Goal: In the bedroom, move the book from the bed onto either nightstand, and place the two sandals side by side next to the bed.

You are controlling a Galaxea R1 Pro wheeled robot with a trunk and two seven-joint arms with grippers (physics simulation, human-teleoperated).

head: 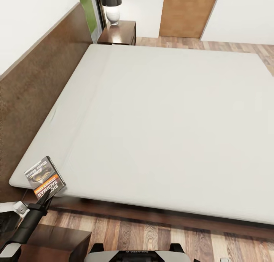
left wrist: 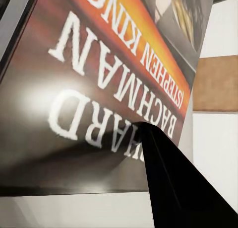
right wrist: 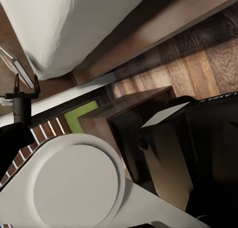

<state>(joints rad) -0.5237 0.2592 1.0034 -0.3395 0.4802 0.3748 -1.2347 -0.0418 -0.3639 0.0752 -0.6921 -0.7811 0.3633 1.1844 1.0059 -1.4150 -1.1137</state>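
The book [head: 44, 175], a thin paperback with an orange band and white "RICHARD BACHMAN" lettering, is held tilted over the near left corner of the bed's pale mattress [head: 163, 121]. My left gripper [head: 47, 192] is shut on its lower edge. In the left wrist view the cover [left wrist: 99, 79] is very close, and one black finger [left wrist: 176, 188] lies across it. A dark wooden nightstand [head: 61, 240] sits just below and right of the left arm. A second nightstand [head: 121, 30] stands at the far end of the headboard. The sandals are out of view.
The brown headboard [head: 34, 79] runs along the left. A lamp [head: 112, 5] stands on the far nightstand, and a wooden door [head: 187, 11] is behind it. Plank floor [head: 160, 237] runs along the bed's near side. The right wrist view looks at the bed frame [right wrist: 163, 34], the floor and my own body.
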